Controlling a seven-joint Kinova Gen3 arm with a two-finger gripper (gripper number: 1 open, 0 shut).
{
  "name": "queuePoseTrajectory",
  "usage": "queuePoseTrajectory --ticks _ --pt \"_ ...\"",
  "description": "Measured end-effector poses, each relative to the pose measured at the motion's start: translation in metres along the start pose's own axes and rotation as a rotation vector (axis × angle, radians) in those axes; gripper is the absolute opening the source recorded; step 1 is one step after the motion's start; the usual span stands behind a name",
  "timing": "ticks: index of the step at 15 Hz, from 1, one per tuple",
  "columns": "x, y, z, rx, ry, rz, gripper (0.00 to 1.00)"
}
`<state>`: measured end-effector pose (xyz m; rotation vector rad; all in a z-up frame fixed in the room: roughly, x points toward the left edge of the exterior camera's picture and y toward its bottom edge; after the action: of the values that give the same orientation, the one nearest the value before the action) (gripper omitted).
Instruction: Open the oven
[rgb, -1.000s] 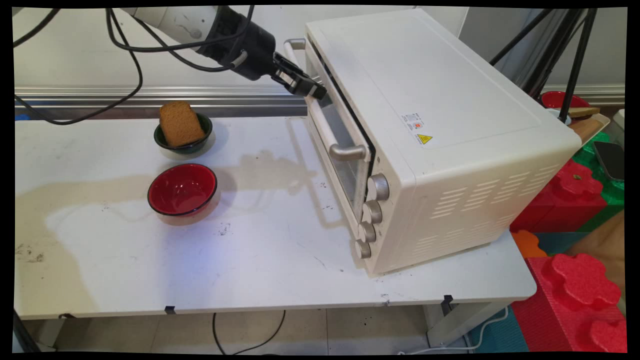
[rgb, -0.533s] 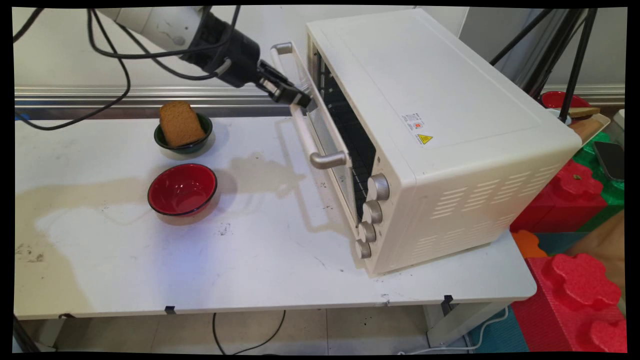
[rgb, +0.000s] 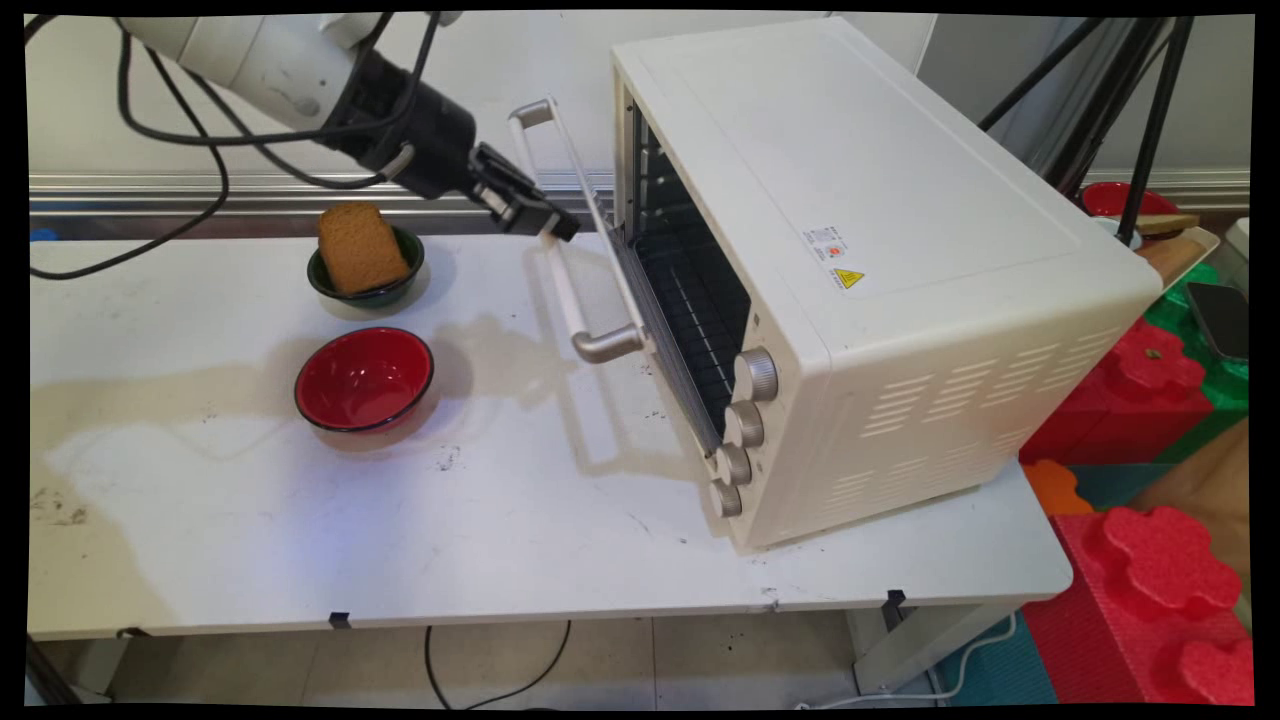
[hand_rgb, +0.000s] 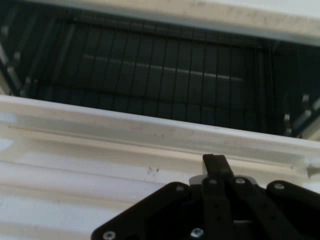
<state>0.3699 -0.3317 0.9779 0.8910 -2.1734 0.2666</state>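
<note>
White table (rgb: 520, 520) under a pale wall carries all we have to describe, and on its right half stands a cream toaster oven (rgb: 860, 250). Its door (rgb: 610, 250) hangs partly down on the bottom hinge, tilted outward perhaps halfway, so the wire rack (rgb: 700, 320) and dark cavity show behind it; we judge the opening as begun but not finished, since the door does not yet lie flat. The door's metal handle (rgb: 565, 240) runs along its upper edge, and the end effector (rgb: 545, 215) meets it near the middle. In the hand view the end effector (hand_rgb: 215, 167) sits right against the door's top edge (hand_rgb: 150, 135), with one black finger (hand_rgb: 215, 162) reaching up over the cream rim; its fingers are shut, and they do not clasp the handle but only hook it.

Left of the door, well apart from it, a red bowl (rgb: 365, 378) stands with nothing in it. Just behind that, a dark green bowl (rgb: 367, 280) holds a slice of brown bread (rgb: 358, 248) leaning upright. Black cables (rgb: 170, 130) hang from the arm.
</note>
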Motion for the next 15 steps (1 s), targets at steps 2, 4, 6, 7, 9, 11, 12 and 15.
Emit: queuePoseTrajectory --ticks 2,4,6,7,9,11,12,15 --pt "-0.006 0.000 -0.002 -0.002 -0.012 0.003 0.00" --pt "-0.014 0.001 -0.004 -0.002 -0.024 0.003 0.00" --pt "-0.021 0.001 -0.005 -0.005 -0.036 0.006 0.00" --pt "-0.023 0.002 -0.005 -0.006 -0.041 0.007 0.00" --pt "-0.030 0.003 -0.005 -0.009 -0.052 0.010 0.00" --pt "-0.040 0.004 -0.003 -0.013 -0.065 0.014 0.00" --pt "-0.045 0.005 -0.002 -0.015 -0.071 0.017 0.00" --pt "-0.057 0.006 0.000 -0.015 -0.085 0.021 0.00"
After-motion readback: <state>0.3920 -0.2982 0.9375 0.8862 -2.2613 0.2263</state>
